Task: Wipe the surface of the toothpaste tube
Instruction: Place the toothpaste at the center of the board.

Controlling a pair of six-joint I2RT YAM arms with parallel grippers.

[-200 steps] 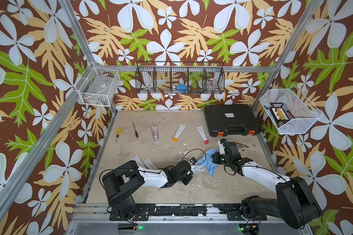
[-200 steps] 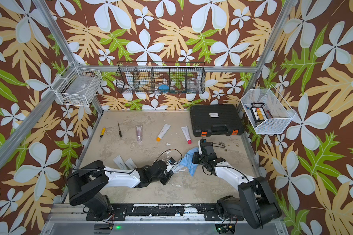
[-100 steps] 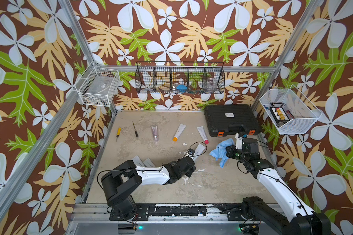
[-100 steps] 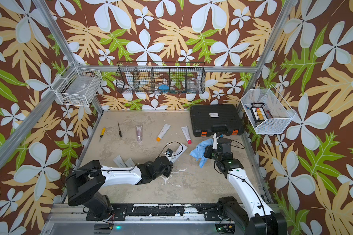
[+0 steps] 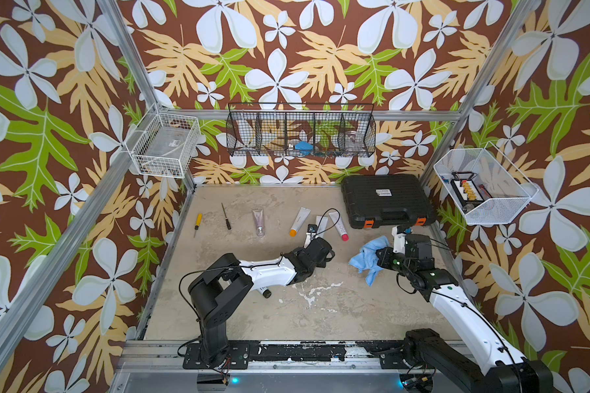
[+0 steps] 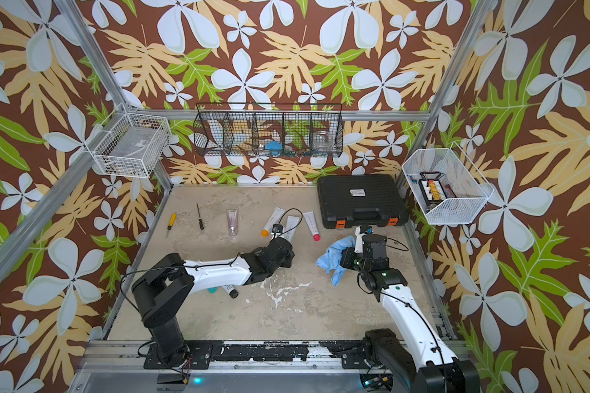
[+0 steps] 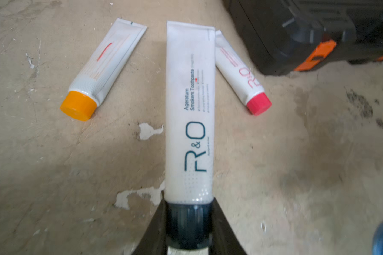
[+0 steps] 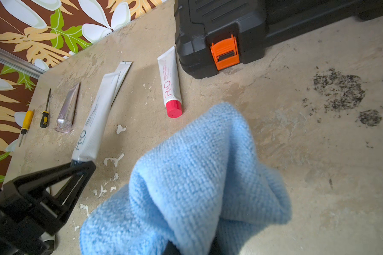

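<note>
Left wrist — left pincer (image 7: 188, 212) grips toothpaste tube (image 7: 189, 110) cap; arm stretched fwd.

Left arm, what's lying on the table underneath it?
A dark-capped tube end and a teal cap poke out from under the left arm; the rest of both is covered.

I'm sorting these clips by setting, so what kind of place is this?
Probably a robot test cell, not a home: an aluminium frame carries leaf wallpaper as walls, and the left arm and right arm are bolted to a rail at a worn table.
</note>
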